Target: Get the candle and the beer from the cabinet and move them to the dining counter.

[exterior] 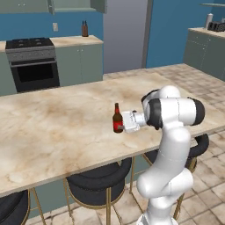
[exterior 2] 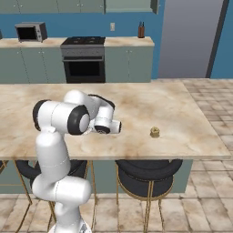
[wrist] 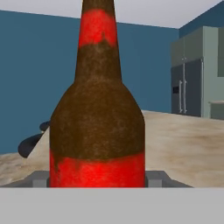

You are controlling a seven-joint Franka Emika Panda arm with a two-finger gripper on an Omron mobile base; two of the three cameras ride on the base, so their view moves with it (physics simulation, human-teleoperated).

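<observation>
The beer (exterior: 117,119) is a dark brown bottle with a red label. It stands upright at the near side of the dining counter (exterior: 57,127), its base on or just over the marble top. My gripper (exterior: 119,128) reaches in level from the right and is shut on the bottle's lower body. In the hand view the beer (wrist: 97,118) looms close, with a grey finger (wrist: 40,178) at each side of its label. The candle (exterior 2: 155,132), a tiny tan cylinder, sits on the dining counter (exterior 2: 182,113) to the right of the arm. The grey-green cabinet (exterior: 74,5) hangs on the far wall.
Black round stools (exterior: 99,182) on gold legs stand under the counter's near edge beside my base. Across the aisle are a stove (exterior: 33,61), a short worktop with a brown block (exterior: 85,29), a microwave (exterior 2: 31,32) and a tall grey refrigerator (exterior 2: 191,36).
</observation>
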